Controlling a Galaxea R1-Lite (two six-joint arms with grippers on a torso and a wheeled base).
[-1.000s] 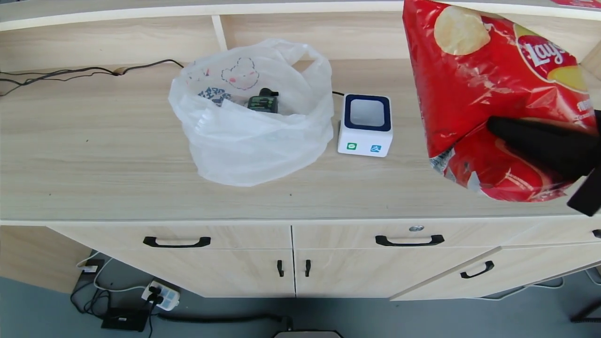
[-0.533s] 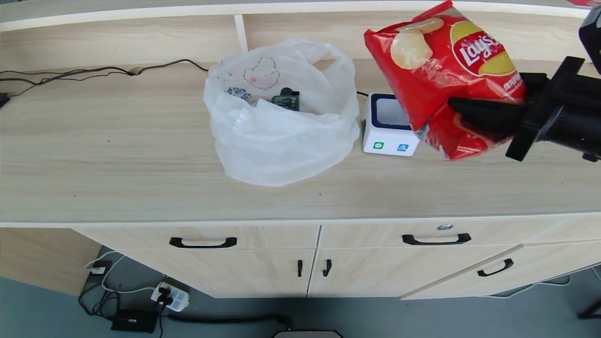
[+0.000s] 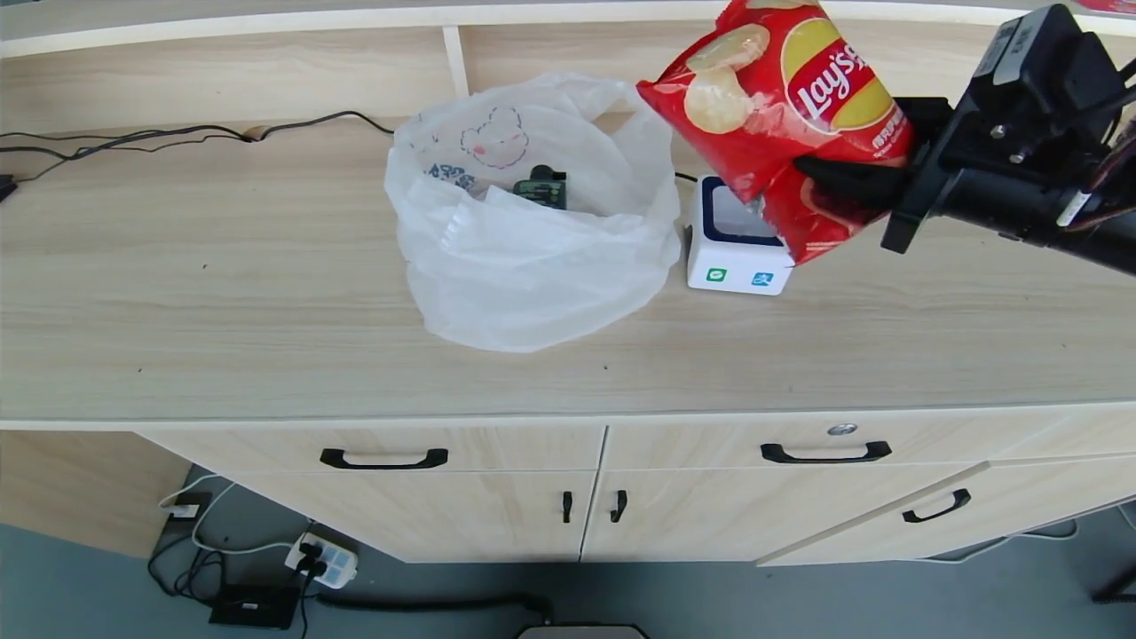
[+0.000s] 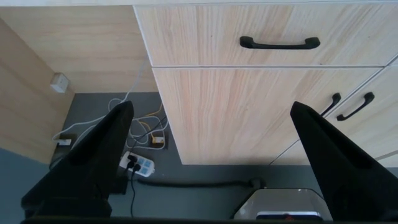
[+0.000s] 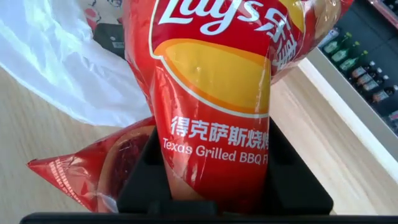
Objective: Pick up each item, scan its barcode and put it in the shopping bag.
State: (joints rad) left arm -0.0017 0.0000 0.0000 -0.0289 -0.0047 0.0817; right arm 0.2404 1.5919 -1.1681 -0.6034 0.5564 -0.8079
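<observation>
the counter [image 3: 266, 293] is carrying the shopping bag [image 3: 532, 257], mouth open. the chip bag [image 3: 781, 106] is hanging tilted over the scanner [image 3: 737, 257] beside it, with the right gripper [image 3: 830, 177] clamping its lower part. scanning seems to be the step in hand; next, the barcode needs turning toward the window. the left gripper [image 4: 211, 124] is gaping, holding nothing.

Right arm enters the head view from 3 o'clock, forearm reaching toward 9 o'clock; right gripper [image 3: 854, 158] sits at 2 o'clock, fingers [image 5: 148, 171] clamped on the chip bag [image 3: 781, 80]; left gripper [image 4: 211, 163] hangs low, pointing mostly forward, fingers [image 4: 93, 158] spread wide.
</observation>
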